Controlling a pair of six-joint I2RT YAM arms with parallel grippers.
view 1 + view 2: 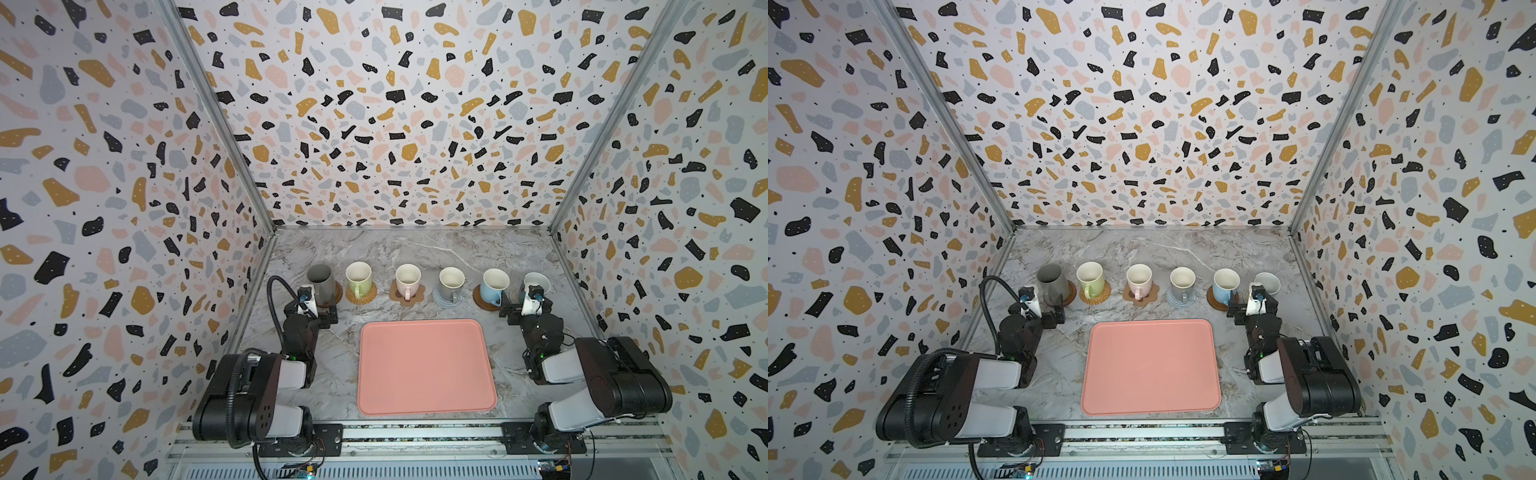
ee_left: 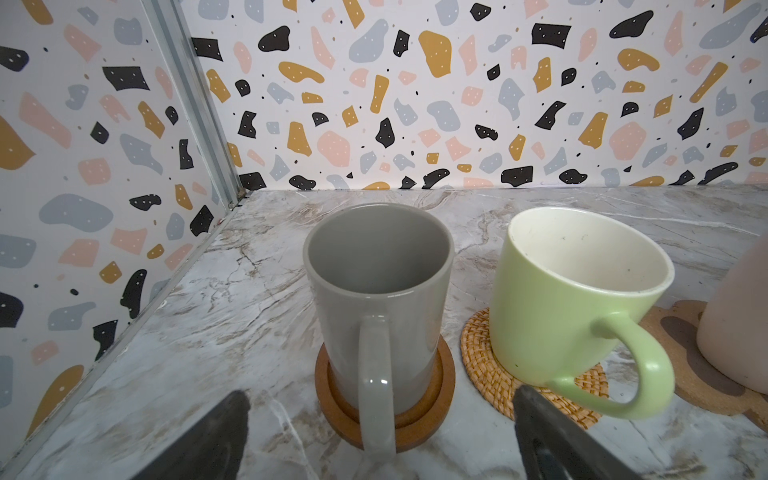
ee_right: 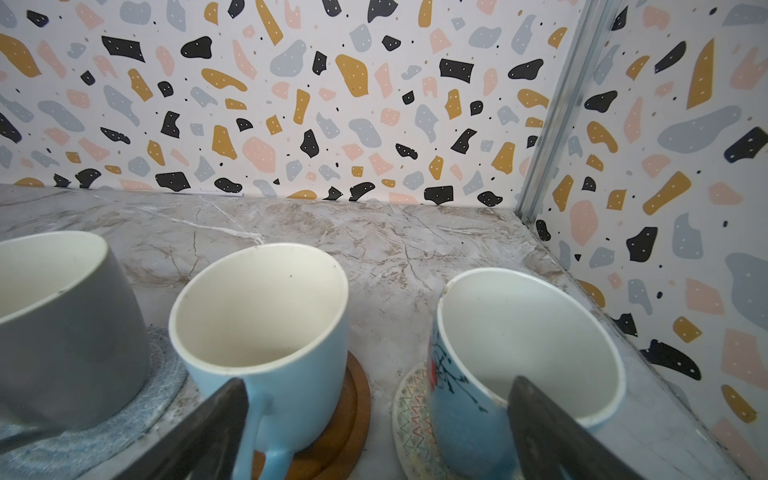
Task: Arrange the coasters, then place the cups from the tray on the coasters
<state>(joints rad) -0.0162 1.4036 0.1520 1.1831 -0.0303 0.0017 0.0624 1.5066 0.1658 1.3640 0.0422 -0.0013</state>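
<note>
Salmon-pink tray [image 1: 426,365]: we find it flat on the marble table [image 1: 415,249]
Left pair: dark grey mug [image 2: 353,332] on brown disc [image 2: 436,390], light green mug [image 2: 540,324] on rattan round [image 2: 478,357]
Middle pair: pink mug [image 1: 407,279] on paw-print mat [image 1: 394,294], grey-beige mug [image 1: 451,281] on crochet round [image 1: 438,298]
Right pair: light blue mug [image 3: 299,386] on second brown disc [image 3: 345,428], patterned blue mug [image 3: 461,407] on cream woven round [image 3: 409,411]
Left gripper [image 2: 380,401]: jaws wide apart, holding nothing, just before the dark grey mug
Right gripper [image 3: 378,388]: jaws wide apart, holding nothing, just before the patterned blue mug
</note>
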